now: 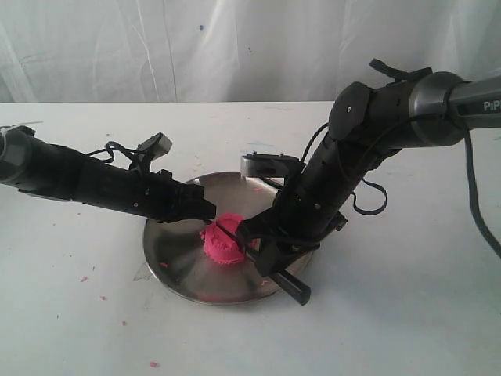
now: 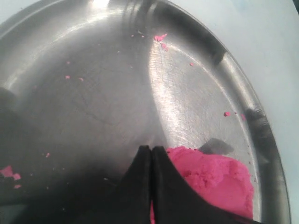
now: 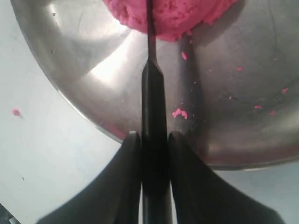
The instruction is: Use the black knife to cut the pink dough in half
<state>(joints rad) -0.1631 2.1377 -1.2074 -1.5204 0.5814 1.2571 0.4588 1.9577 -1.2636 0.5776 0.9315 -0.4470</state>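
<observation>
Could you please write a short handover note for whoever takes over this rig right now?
Right gripper: shut on the black knife, blade edge-down across the pink dough.
Left gripper: shut, empty, tips beside the dough.
The dough sits on the steel plate, with pink crumbs around it.
Done: knife grasped and set on the dough.
Left: finish the cut; whether the dough is already split cannot be told.

Steel plate [image 1: 176,262] w/ pink crumbs [image 3: 179,113] on white table [image 1: 407,313].

A bright pink, crumbly-textured lump of dough [image 1: 222,241] sits on a shiny silver steel plate [image 1: 176,262]. The slim knife [image 3: 153,116] is all black. Tiny pink crumbs [image 1: 154,364] speckle the plain white table [image 1: 70,313].
</observation>
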